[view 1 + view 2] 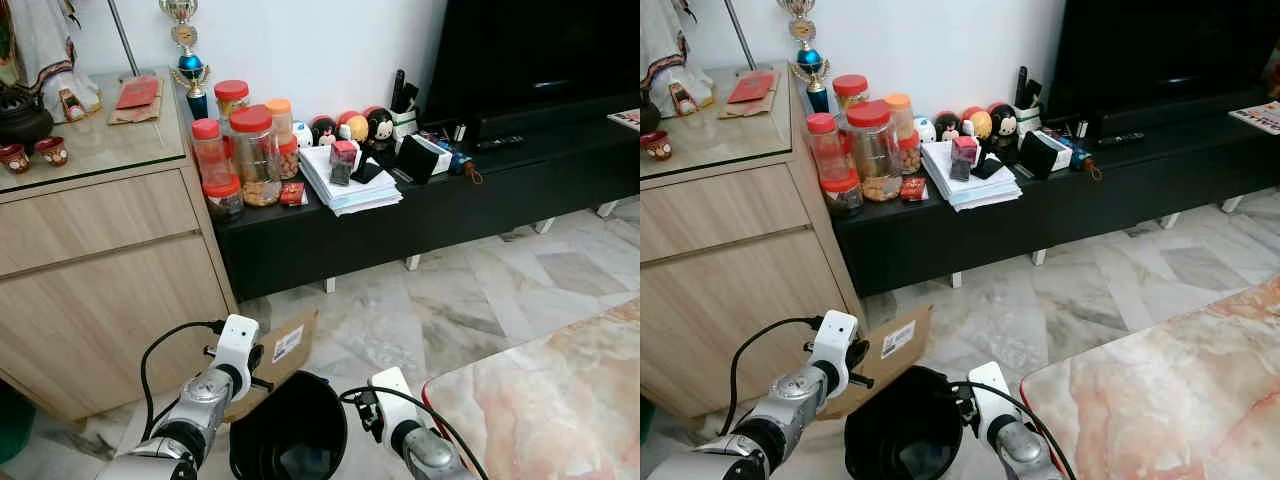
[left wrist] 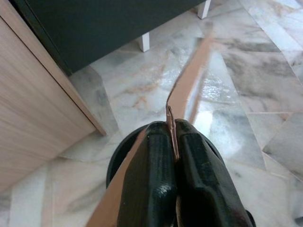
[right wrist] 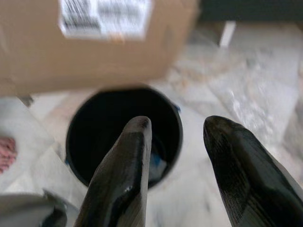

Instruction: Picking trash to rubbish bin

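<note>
A flat piece of brown cardboard (image 1: 288, 347) with a white label hangs over the far rim of the black rubbish bin (image 1: 290, 432), which stands on the marble floor just in front of me. My left gripper (image 2: 171, 126) is shut on the cardboard's edge (image 2: 190, 78), above the bin (image 2: 119, 153). To the right of the bin, my right gripper (image 3: 174, 124) is open and holds nothing, its fingers pointing at the bin's mouth (image 3: 106, 118) with the cardboard (image 3: 94, 47) beyond. Something pale lies at the bin's bottom.
A wooden cabinet (image 1: 100, 280) stands close on the left. A low black TV console (image 1: 470, 205) with jars (image 1: 250, 150) and papers (image 1: 345, 185) runs along the wall. A marble tabletop (image 1: 560, 400) juts in at the near right. Open floor lies ahead.
</note>
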{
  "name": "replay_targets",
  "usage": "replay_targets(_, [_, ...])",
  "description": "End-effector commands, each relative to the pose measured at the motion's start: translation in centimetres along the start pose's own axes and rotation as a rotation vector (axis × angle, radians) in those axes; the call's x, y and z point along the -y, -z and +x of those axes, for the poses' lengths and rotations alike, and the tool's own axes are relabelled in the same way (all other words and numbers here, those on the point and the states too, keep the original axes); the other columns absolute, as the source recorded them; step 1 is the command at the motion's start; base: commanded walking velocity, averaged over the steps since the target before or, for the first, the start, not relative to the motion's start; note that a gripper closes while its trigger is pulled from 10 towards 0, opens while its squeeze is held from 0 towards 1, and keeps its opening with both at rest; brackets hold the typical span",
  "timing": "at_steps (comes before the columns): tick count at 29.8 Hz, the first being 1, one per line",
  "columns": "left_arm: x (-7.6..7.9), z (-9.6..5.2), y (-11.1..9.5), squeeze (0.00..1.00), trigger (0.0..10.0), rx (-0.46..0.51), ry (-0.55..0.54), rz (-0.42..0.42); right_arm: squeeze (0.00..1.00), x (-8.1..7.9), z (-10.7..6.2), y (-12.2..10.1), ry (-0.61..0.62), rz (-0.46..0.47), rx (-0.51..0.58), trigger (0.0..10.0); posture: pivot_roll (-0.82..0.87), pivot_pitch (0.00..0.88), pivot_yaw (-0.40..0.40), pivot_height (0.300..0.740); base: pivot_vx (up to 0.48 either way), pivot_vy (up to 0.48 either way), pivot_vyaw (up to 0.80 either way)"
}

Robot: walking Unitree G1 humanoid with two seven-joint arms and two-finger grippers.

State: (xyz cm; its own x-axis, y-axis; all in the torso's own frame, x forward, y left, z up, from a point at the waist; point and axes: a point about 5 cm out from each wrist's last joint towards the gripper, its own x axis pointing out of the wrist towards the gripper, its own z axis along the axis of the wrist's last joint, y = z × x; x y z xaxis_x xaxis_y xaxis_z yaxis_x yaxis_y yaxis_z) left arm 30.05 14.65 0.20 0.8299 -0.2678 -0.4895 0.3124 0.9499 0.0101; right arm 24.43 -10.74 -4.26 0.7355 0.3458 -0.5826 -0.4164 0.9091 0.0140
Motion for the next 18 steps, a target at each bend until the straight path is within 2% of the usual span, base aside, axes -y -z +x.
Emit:
replay_targets(1, [0.1, 0.1, -0.2, 0.00, 10.0, -0.008, 0.013, -0.009, 0.00, 0.1, 0.5, -2.0, -0.017, -0.018, 0.072, 10.0, 0.20, 0.000, 0.014, 0.740, 0.000, 0.000, 0.00])
replay_targets(7, [0.5, 0.1, 0.2, 0.00, 10.0, -0.040, 0.040, 0.004, 0.00, -0.4, 0.8, -3.0, -0.062, -0.034, 0.102, 10.0, 0.19, 0.000, 0.012, 0.740, 0.000, 0.000, 0.00])
replay_targets(18, [1.2, 0.1, 0.9, 0.00, 10.0, -0.073, 0.061, 0.007, 0.00, -0.5, 0.7, -2.7, -0.073, -0.036, 0.098, 10.0, 0.19, 0.000, 0.009, 0.740, 0.000, 0.000, 0.00])
